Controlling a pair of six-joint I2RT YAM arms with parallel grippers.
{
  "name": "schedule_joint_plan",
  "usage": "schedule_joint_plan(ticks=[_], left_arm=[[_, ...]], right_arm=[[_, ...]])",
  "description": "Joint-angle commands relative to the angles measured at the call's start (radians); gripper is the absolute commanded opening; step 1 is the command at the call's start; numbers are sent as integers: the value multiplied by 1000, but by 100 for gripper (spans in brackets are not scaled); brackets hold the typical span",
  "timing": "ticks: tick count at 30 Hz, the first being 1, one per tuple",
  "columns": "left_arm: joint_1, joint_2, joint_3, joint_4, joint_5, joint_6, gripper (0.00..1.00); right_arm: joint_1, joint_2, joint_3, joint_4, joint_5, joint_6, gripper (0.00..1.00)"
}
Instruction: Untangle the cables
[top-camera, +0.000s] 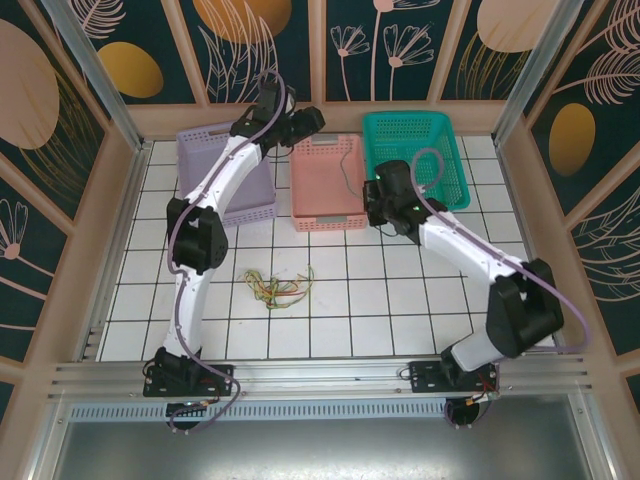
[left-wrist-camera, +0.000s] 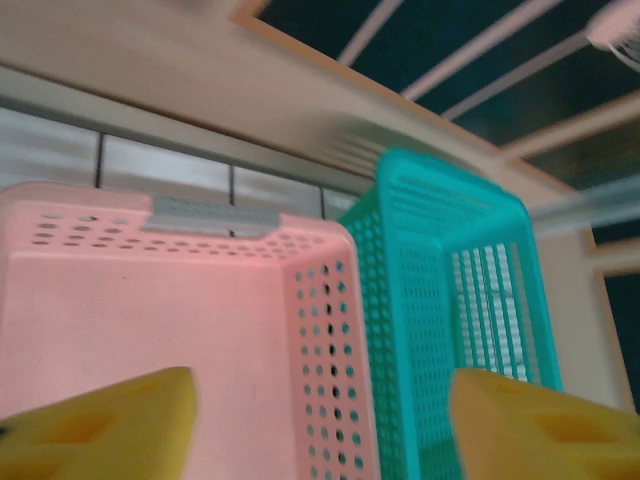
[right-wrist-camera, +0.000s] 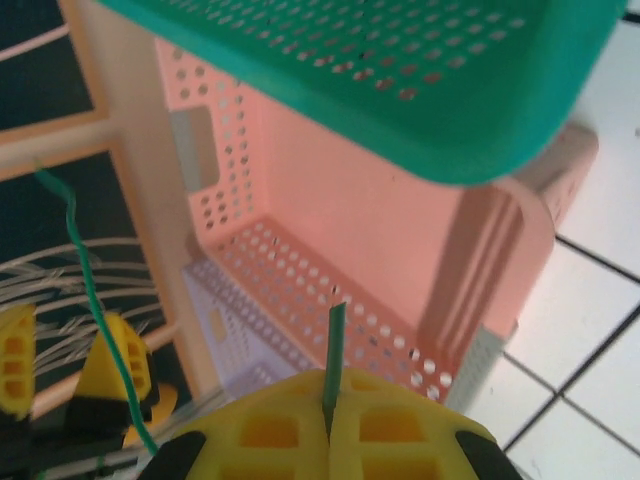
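So the right fingers (right-wrist-camera: 380, 430) are pressed together on one green cable (right-wrist-camera: 336, 340), right beside the pink basket (top-camera: 325, 222), probably to drop it in away from the others. The left fingers (left-wrist-camera: 100, 420) are spread above that basket, holding nothing. The other cables (top-camera: 280, 290) sit tangled on the bench (top-camera: 400, 300), near-left.

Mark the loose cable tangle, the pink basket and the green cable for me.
cable tangle (top-camera: 280, 289): top view, middle of the heap.
pink basket (top-camera: 328, 222): top view, near rim.
green cable (right-wrist-camera: 334, 350): right wrist view, upright stretch.
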Motion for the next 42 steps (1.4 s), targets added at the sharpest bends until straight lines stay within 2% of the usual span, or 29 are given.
schedule_joint_plan(ticks=[1,3,7,17,30,36,39,42], left_arm=[[19,33,52,-64,18,9,76],[19,10,19,-68,14,24,77],[20,-88,-103,-65,-16,52,76],[20,-388,-453,33,-64,34,73],[20,-727,-831,117,-47,-69,71],[20,-836,-961,113,-50,-86,69],[20,-869,-1016,125,-44,-96,70],[19,-887,-1043,126,-43,-101,69]], right_arm=[[-17,74,68,-75,111,13,0],[-27,127,91,-60,121,-4,0],[-55,250,199,-51,36,-135,0],[19,424,488,-293,118,-371,0],[50,596,637,-415,183,-553,0],[72,589,686,-468,237,-616,10],[88,577,690,-476,245,-650,33],[101,550,701,-484,270,-679,46]])
